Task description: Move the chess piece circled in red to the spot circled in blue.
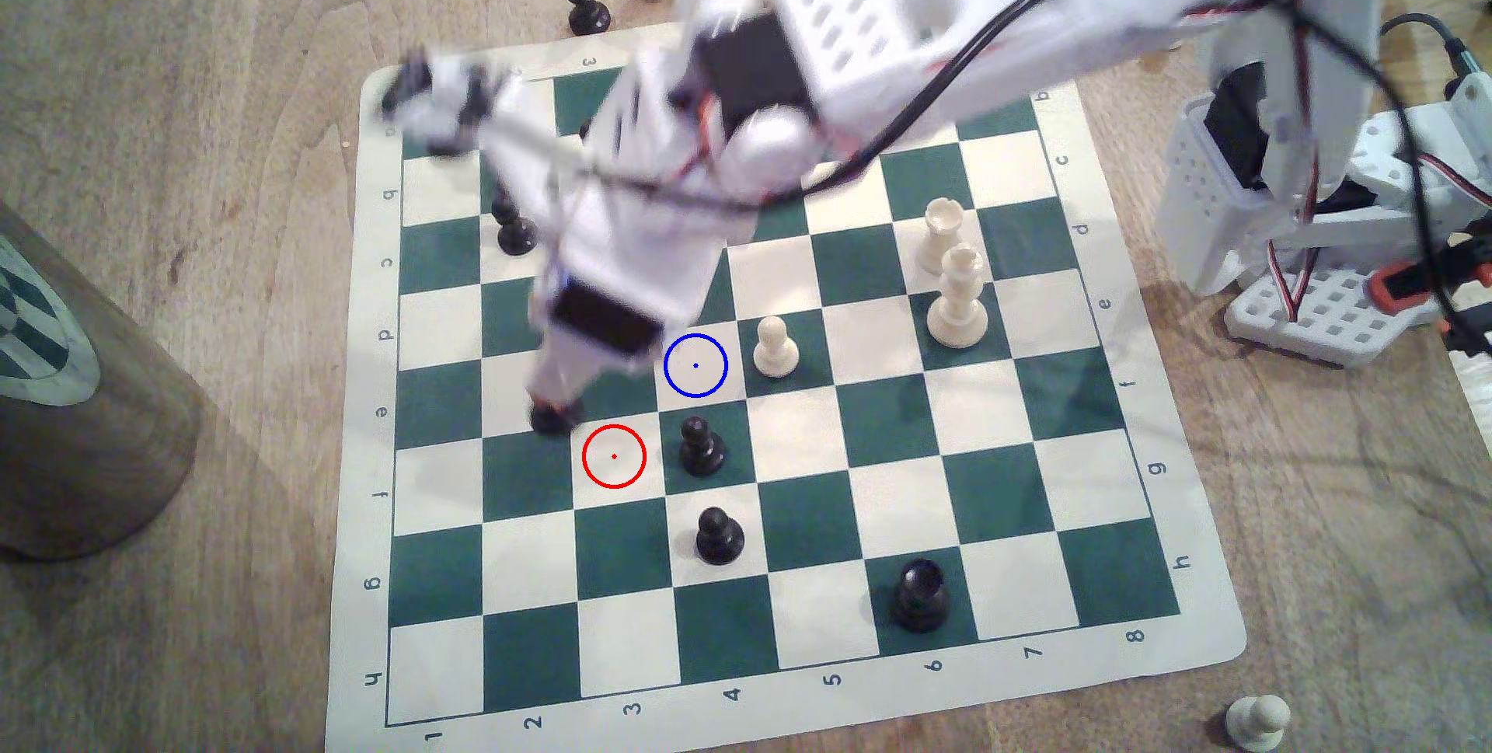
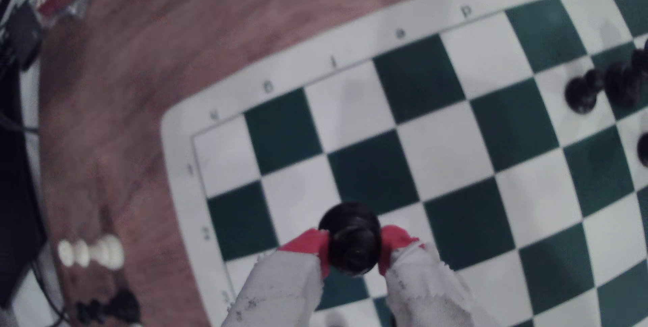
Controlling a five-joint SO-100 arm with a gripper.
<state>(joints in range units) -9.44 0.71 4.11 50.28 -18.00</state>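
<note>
Just off the red-ringed square [image 1: 613, 456], toward the exterior view's left and slightly up the board, the black piece [image 1: 553, 416] sits between the red tips of the end effector [image 2: 354, 250], which pinch it on both sides of its body. Whether its base touches the board cannot be told; the exterior view is blurred there. The blue spot [image 1: 695, 366] lies from the piece toward the exterior view's right and a little up, diagonally next to the red-ringed square. A black pawn [image 1: 701, 446] stands just below the blue spot, so the carry probably needs height to clear it.
</note>
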